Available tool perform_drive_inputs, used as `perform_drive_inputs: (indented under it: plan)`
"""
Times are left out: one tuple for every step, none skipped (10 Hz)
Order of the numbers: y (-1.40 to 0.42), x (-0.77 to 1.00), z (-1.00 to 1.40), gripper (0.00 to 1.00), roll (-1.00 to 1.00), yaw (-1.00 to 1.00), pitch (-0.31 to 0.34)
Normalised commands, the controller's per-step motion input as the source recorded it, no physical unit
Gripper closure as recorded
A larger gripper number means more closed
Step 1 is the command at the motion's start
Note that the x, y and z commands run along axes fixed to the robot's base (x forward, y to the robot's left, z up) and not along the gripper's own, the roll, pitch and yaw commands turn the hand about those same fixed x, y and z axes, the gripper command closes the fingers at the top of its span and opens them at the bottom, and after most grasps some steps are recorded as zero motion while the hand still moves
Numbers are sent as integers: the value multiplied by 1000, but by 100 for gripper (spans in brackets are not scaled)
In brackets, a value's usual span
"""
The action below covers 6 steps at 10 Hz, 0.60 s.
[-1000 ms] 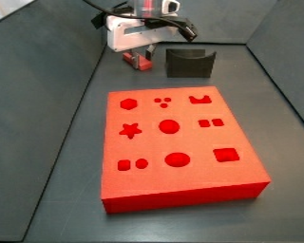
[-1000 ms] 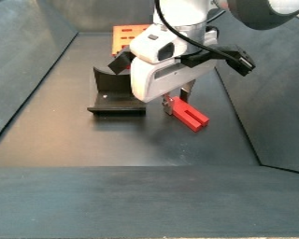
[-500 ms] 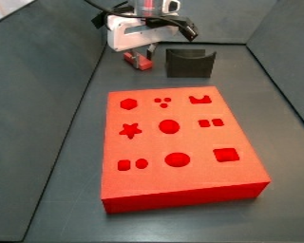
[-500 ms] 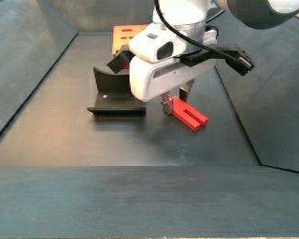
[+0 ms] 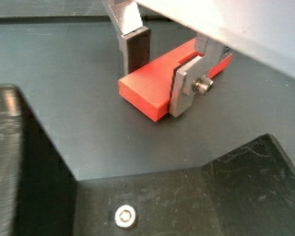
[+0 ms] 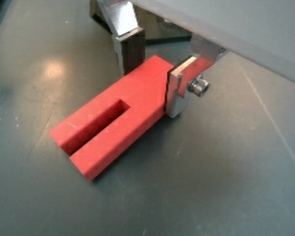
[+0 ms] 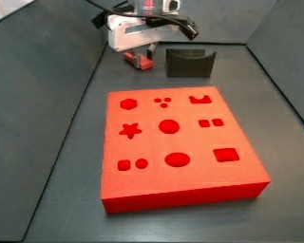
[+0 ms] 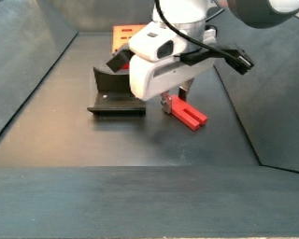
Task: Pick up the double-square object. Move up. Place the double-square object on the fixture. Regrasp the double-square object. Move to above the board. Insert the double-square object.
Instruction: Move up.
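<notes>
— Where is my end effector [image 6: 154, 66] sitting right now?

— I have it down low at the floor, wrist pointing straight down. In both wrist views its two silver fingers [image 5: 184, 85] straddle the double-square object [image 6: 113, 114], one plate on each long side. The plates look right up against the red block, but I cannot tell whether they are pressing it or only resting beside it. The block lies flat on the dark floor; I see no gap beneath it.

— And from the side cameras?

— In a side view the end effector [image 8: 177, 98] hangs under the white wrist housing, with the double-square object [image 8: 186, 115] poking out toward the camera. The fixture [image 8: 115, 93] stands just beside it, apart from it. In a side view from the opposite end, the board [image 7: 177, 144] lies nearest the camera, well apart from the end effector [image 7: 141, 59], which stands at the far end next to the fixture [image 7: 189, 63]. The double-square object [image 7: 142, 65] shows only as a small red patch under the wrist there.

— Anything different from a second ago?

— Nothing I can make out. Arm, block, fixture and board all sit where they were in the earlier side pictures.
</notes>
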Motion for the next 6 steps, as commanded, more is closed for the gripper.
perform_drive_inputs:
  plan:
    - [0,0,833,100,0,0,0]
    - [-55,32,867,100,-4,-17,-18]
    - [-53,-14,742,100,2,-19,16]
    - [-26,-13,557,100,19,-19,33]
    - [-11,-14,399,100,32,-17,41]
    - [-2,-16,236,100,44,-16,44]
